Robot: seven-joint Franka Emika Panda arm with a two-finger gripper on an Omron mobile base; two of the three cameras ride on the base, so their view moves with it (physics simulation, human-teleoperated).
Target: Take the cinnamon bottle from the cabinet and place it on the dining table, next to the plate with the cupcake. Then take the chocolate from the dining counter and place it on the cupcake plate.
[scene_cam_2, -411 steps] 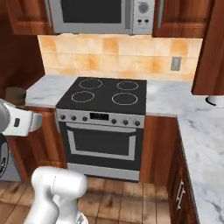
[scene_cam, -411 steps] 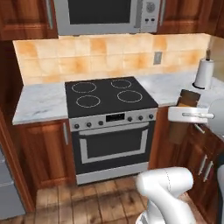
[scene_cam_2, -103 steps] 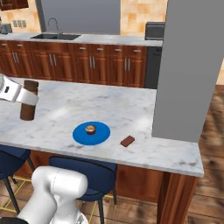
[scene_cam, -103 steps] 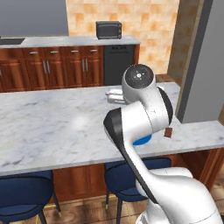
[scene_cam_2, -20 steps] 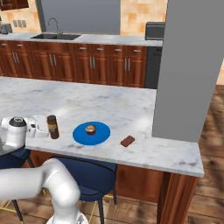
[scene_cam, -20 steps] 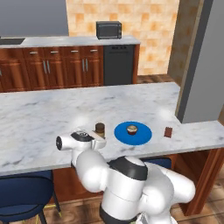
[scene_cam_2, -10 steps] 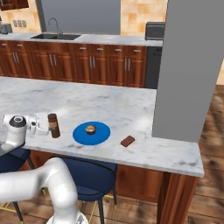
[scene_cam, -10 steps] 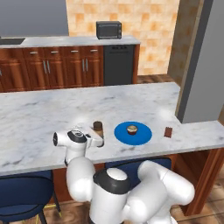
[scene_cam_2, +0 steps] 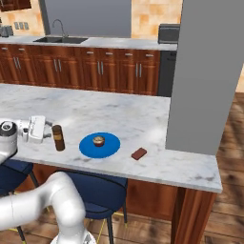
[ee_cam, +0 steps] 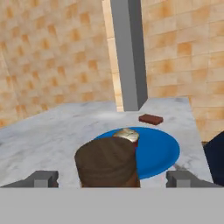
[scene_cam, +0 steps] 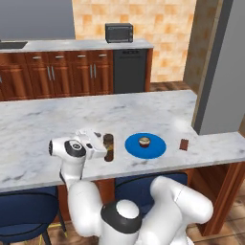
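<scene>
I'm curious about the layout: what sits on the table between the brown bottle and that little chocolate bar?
The blue plate holding the cupcake lies between the cinnamon bottle and the chocolate, clearest in the right base view.

One cinnamon bottle (scene_cam: 109, 147) is standing on the dining table (scene_cam: 38, 124). One blue plate (scene_cam: 145, 145) is lying there too, carrying one cupcake (scene_cam: 144, 141). One chocolate (scene_cam: 184, 144) bar is resting on the marble. One gripper (scene_cam: 101, 144) is showing, with two fingertips (ee_cam: 43, 179) (both dark, one on either side of the bottle in the hand view). Two blue stools (scene_cam: 26, 210) are sitting under the table edge. One toaster oven (scene_cam: 119, 32) is sitting on the back counter, and one sink faucet (scene_cam_2: 58, 26) is rising there.
</scene>
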